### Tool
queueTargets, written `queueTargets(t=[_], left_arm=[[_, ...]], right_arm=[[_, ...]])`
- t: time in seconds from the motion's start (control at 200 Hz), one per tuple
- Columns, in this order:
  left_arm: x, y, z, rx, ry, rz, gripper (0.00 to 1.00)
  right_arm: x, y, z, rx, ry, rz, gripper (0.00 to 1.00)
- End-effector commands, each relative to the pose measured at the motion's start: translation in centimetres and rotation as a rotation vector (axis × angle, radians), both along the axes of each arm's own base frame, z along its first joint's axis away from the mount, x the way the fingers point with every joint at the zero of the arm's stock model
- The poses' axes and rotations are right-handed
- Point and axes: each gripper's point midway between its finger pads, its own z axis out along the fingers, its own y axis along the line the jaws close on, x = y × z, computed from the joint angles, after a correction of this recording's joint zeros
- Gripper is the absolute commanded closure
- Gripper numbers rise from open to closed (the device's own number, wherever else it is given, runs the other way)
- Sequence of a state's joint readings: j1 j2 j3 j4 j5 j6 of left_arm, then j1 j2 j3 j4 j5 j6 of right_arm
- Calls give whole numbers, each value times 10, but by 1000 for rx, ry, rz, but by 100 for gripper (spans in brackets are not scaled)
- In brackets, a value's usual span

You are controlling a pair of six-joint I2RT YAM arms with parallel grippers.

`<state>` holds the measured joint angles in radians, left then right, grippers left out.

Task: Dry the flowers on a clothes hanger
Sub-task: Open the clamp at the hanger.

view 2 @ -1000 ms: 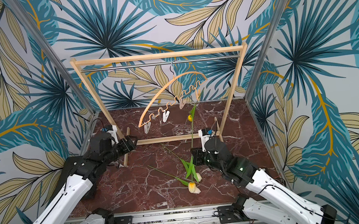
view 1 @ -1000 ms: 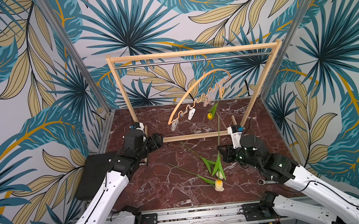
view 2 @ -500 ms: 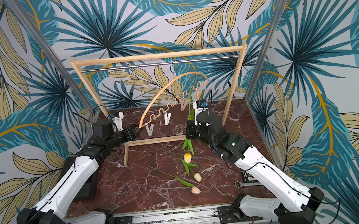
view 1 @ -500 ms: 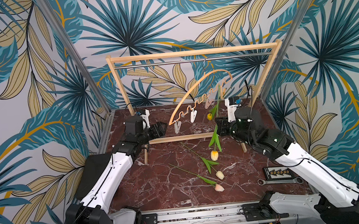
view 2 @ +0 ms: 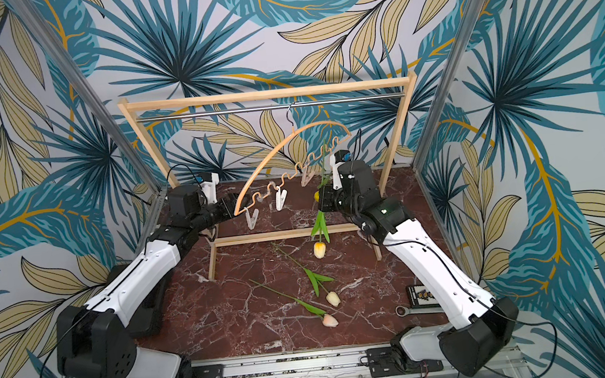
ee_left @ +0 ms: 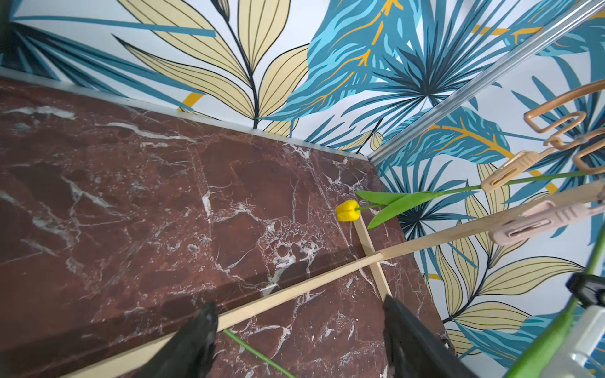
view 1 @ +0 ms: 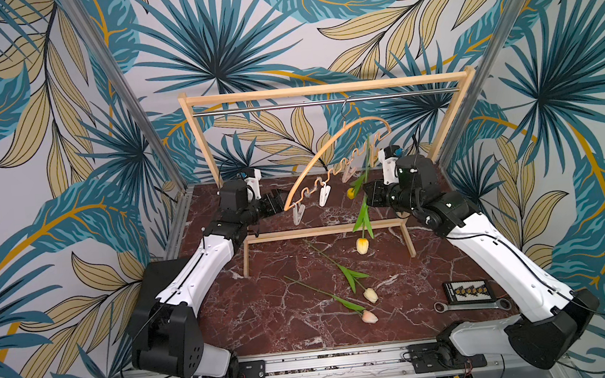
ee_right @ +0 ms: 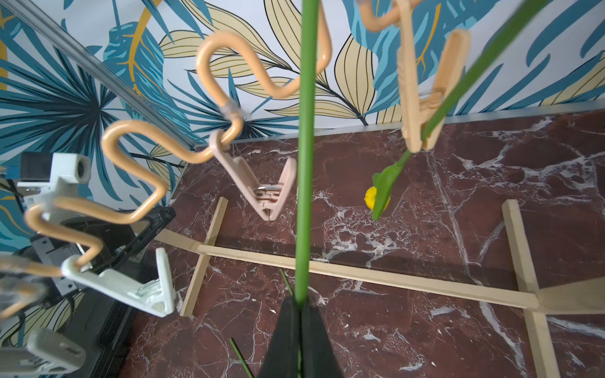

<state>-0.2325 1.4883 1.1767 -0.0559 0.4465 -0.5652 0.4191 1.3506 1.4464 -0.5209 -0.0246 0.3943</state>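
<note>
Nearest me, around 5 o'clock on the marble tabletop (view 1: pixel 267 314), the pink tulip (view 1: pixel 370 316) lies flat. The cream-white tulip (view 1: pixel 370 294) lies just beyond it, and both stems slant away toward 11 o'clock. Off at 4 o'clock a wrench (view 1: pixel 471 305) lies in front of a small black card (view 1: pixel 469 290).

Farther in, near the middle, the orange-yellow tulip (view 1: pixel 362 245) hangs head down. The right hand (ee_right: pixel 300 306) is pressed together on its green stem, which runs on up past the wavy lower bar of the clothes hanger (ee_right: pixel 278 94).

Over at 10 o'clock the left hand (ee_left: pixel 299 304) is spread wide and holds nothing. It sits right by the hanger's low end, though I cannot tell whether they touch.

The hanger hangs tilted by its metal hook from the rail of the wooden rack (view 1: pixel 321 89) at 12 o'clock, with its low end toward 9 o'clock. Small clips dangle from the wavy bar. One beige clip (ee_right: pixel 422 98) grips the stem of the yellow tulip (view 1: pixel 351 193), which hangs head down just beside the right hand.
</note>
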Motion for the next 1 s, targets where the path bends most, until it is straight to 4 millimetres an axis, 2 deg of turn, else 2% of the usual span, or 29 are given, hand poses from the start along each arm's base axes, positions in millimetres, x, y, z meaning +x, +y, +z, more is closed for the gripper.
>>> queueTargets(t=[0.0, 0.245, 0.436, 0.716, 0.992], left_arm=[[9, -17, 48, -55, -149, -96, 19], [15, -46, 56, -32, -196, -183, 17], [15, -61, 55, -23, -205, -238, 16], [8, -83, 55, -25, -237, -348, 14], [4, -107, 64, -59, -275, -461, 12]], right_arm=[[4, 9, 9, 22, -17, 83, 100], [12, 16, 6, 43, -6, 142, 100], [17, 22, 2, 49, 5, 175, 100], [15, 29, 0, 31, 18, 240, 100], [10, 36, -3, 18, 46, 312, 100]])
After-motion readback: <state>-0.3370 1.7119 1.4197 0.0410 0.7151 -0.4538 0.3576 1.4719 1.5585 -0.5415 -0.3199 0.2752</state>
